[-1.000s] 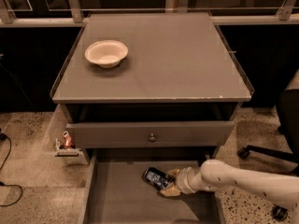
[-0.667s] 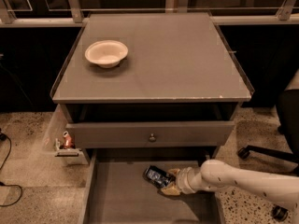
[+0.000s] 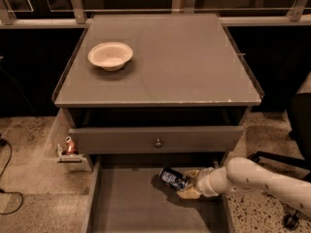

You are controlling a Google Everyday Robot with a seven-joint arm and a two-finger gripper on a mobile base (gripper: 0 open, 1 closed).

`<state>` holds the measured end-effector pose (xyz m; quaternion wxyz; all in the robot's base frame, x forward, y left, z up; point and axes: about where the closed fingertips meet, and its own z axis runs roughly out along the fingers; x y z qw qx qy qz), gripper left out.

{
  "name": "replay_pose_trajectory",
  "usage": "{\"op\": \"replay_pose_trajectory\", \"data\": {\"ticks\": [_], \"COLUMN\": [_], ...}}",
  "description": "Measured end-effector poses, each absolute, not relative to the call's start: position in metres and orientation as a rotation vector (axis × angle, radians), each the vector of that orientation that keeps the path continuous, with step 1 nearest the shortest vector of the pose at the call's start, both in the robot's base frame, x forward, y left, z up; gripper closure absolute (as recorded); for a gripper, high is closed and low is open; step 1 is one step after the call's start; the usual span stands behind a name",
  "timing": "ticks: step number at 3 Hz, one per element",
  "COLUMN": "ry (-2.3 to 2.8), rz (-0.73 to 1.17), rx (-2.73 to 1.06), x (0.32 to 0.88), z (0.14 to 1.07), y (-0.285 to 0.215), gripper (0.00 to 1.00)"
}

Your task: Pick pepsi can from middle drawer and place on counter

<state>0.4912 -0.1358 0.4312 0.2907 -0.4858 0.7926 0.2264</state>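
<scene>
The pepsi can (image 3: pixel 172 178) is held just above the floor of the open middle drawer (image 3: pixel 126 203), toward the drawer's right back. My gripper (image 3: pixel 187 185) reaches in from the right on a white arm and sits against the can's right end, its tan fingers (image 3: pixel 190 192) around that end. The counter (image 3: pixel 160 62) is the grey cabinet top above.
A cream bowl (image 3: pixel 110 55) stands on the counter's left back part. A drawer front with a round knob (image 3: pixel 158 142) sits above the open drawer. A small reddish object in a clear holder (image 3: pixel 69 147) hangs at the cabinet's left. A black chair base (image 3: pixel 282 159) is at right.
The can and gripper have shifted slightly, with the can a little higher and further right in the drawer. The arm stays at the can's right end.
</scene>
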Motion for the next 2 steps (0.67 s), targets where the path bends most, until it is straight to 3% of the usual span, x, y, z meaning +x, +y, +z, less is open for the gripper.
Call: {"op": "replay_pose_trajectory", "data": {"ticks": [2], "ry": [2.068], "rz": [0.599], "rx": [-1.328], "x": [0.477], "z": [0.522], "y": [-0.162], "gripper": [1.00]}}
